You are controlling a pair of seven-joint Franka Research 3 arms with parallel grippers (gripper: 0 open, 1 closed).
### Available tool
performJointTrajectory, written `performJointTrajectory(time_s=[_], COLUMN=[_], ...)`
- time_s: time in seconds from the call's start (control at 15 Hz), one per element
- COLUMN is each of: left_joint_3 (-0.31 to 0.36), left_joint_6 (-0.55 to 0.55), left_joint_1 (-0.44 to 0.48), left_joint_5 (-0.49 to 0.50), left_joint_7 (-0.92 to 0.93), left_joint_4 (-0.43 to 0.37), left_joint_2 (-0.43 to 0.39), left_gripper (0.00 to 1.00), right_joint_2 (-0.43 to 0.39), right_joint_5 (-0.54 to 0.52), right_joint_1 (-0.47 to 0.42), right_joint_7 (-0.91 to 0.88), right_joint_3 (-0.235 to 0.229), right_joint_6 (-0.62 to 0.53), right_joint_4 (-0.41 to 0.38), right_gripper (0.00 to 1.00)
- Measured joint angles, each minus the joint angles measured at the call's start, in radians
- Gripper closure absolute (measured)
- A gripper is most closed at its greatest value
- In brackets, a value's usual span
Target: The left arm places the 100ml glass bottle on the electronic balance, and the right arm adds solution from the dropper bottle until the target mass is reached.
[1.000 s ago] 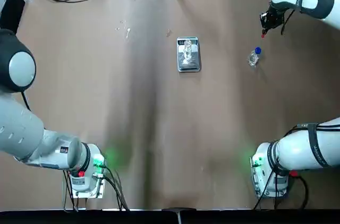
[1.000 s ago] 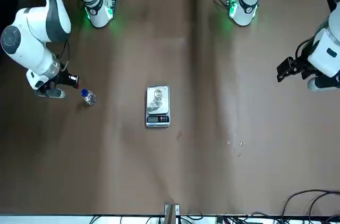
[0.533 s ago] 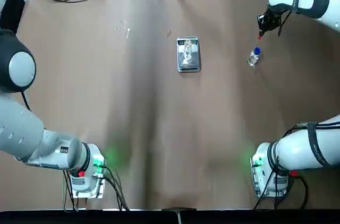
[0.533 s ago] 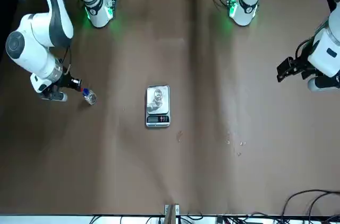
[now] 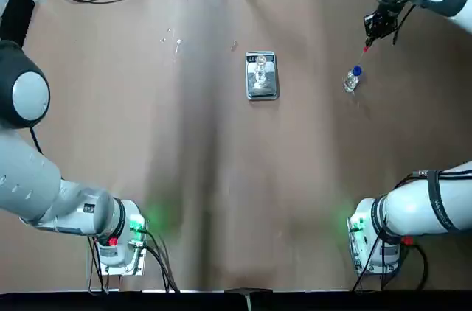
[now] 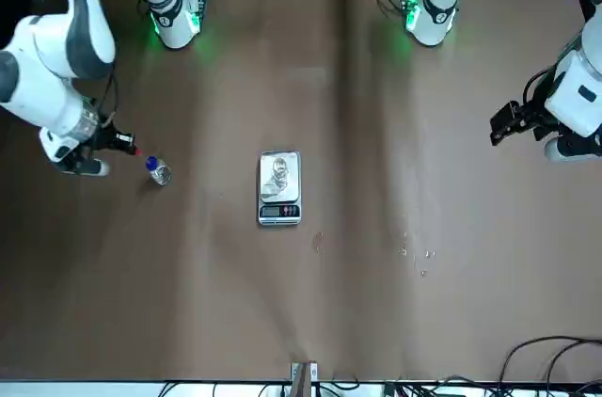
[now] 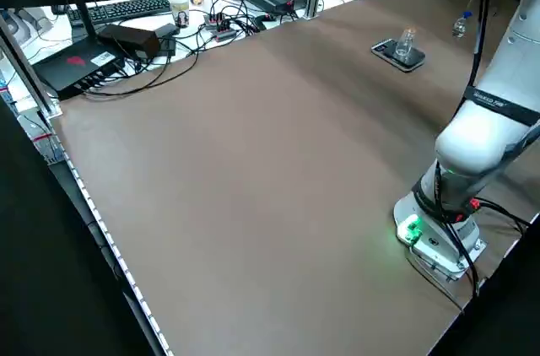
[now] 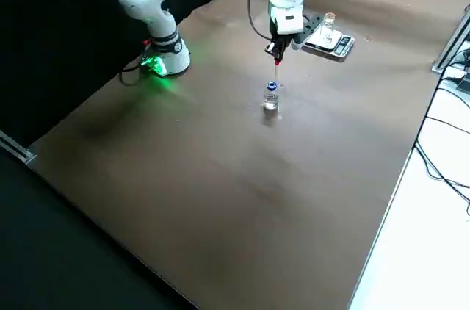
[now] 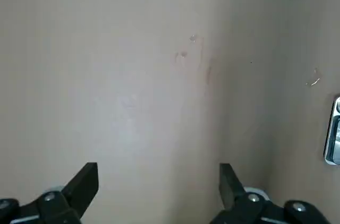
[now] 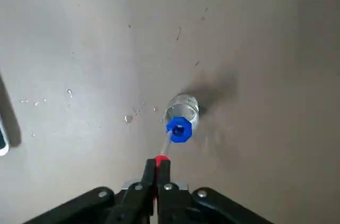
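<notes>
Well, our brown desk (image 5: pixel 221 178) has wet drops (image 10: pixel 128 119), w/ cables (image 7: pixel 202 40) beyond its edge. Since 0.5 s ago our R gripper (image 10: pixel 160 164) has shifted slightly toward robot's R, above the dropper bottle (image 10: pixel 181 108), fingers clamped on the dropper (image 10: pixel 166 143)'s red top, its tip at the blue cap. Our L gripper (image 9: pixel 159 187) hangs over the desk's L side, fingers apart. We see the clear glass bottle (image 8: pixel 328 23) upright on the silver scale (image 8: pixel 340 46), mid-desk
</notes>
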Motion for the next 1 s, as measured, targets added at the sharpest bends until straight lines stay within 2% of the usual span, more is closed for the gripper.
performJointTrajectory(time_s=[0.33,1.0], left_joint_3=[0.000,0.000], left_joint_6=[0.000,0.000], left_joint_1=[0.000,0.000], left_joint_5=[0.000,0.000], left_joint_7=[0.000,0.000], left_joint_4=[0.000,-0.001], left_joint_2=[0.000,0.000], left_gripper=[0.00,0.00], right_joint_2=[-0.009,-0.006], right_joint_5=[0.026,0.026], right_joint_1=[-0.035,-0.033], right_joint_7=[-0.064,-0.067], right_joint_3=[-0.006,0.002], right_joint_6=[-0.020,0.043], right_joint_4=[-0.003,-0.047], right_gripper=[0.96,0.96])
